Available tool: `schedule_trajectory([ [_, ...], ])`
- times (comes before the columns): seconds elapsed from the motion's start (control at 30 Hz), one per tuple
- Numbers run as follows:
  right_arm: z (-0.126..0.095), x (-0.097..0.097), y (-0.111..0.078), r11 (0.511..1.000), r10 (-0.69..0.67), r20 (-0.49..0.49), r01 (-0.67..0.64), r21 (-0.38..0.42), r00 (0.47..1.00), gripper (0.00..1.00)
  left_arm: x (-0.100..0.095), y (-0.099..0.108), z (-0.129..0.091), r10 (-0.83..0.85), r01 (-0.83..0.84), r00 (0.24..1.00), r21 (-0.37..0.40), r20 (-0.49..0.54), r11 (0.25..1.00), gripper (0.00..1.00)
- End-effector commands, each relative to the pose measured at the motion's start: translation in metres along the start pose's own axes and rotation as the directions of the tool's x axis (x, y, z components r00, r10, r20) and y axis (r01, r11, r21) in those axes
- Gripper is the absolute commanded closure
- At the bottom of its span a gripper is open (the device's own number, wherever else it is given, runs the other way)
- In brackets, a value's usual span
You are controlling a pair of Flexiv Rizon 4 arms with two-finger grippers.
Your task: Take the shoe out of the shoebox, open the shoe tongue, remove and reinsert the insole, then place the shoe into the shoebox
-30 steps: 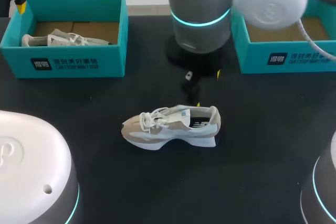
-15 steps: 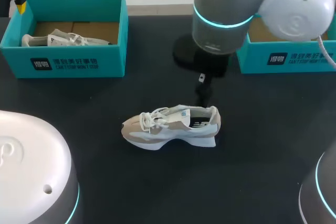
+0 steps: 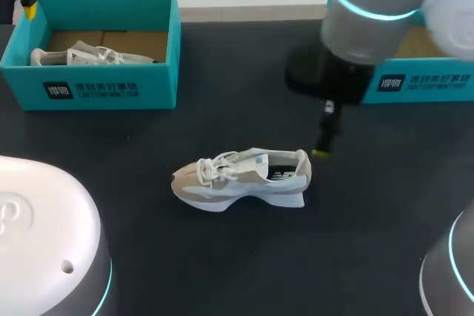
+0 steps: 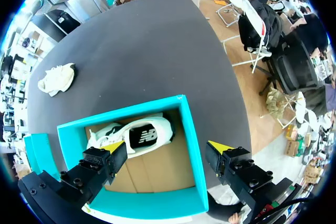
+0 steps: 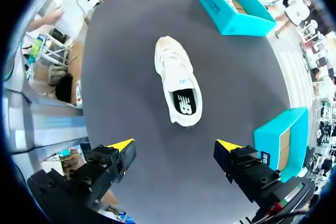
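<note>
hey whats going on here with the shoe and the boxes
Nothing is being held right now. One shoe stands on the table, out of its box. The right tool hangs open near its heel end, not touching it. The left tool hangs open above the left shoebox, which holds a second shoe. The other shoebox sits at the right.

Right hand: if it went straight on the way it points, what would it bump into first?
The right hand would probably meet the heel end of the shoe first, or the table just beside it; depth is unclear.
</note>
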State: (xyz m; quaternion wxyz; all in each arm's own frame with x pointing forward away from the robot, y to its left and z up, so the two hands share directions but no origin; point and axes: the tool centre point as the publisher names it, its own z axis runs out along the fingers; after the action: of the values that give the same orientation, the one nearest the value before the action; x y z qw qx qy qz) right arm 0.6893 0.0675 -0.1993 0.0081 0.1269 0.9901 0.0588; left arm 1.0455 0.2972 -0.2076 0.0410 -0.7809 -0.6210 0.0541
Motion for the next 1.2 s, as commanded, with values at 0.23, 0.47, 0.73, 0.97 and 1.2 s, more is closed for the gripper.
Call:
schedule_trajectory([
  [0.23, 0.02, -0.008, -0.035, 0.652, -0.179, -0.024, 0.101, -0.751, 0.983, 0.0, 0.001, 0.0, -0.001, 0.001, -0.001, 1.0, 0.002, -0.001, 1.0, 0.0],
  [0.47, 0.028, -0.021, -0.037, 0.562, -0.235, 0.017, 0.15, -0.813, 0.972, 0.0, 0.001, 0.0, -0.001, 0.001, -0.001, 1.0, 0.002, -0.001, 1.0, 0.0],
  [0.73, 0.042, -0.04, -0.041, 0.493, -0.235, 0.029, 0.145, -0.858, 0.972, 0.0, 0.001, 0.0, -0.001, 0.001, -0.001, 1.0, 0.002, -0.001, 1.0, 0.0],
  [0.97, 0.042, -0.04, -0.041, 0.493, -0.235, 0.029, 0.145, -0.858, 0.972, 0.0, 0.001, 0.0, -0.001, 0.001, -0.001, 1.0, 0.002, -0.001, 1.0, 0.0],
  [1.2, 0.042, -0.04, -0.041, 0.493, -0.235, 0.029, 0.145, -0.858, 0.972, 0.0, 0.001, 0.0, -0.001, 0.001, -0.001, 1.0, 0.002, -0.001, 1.0, 0.0],
])
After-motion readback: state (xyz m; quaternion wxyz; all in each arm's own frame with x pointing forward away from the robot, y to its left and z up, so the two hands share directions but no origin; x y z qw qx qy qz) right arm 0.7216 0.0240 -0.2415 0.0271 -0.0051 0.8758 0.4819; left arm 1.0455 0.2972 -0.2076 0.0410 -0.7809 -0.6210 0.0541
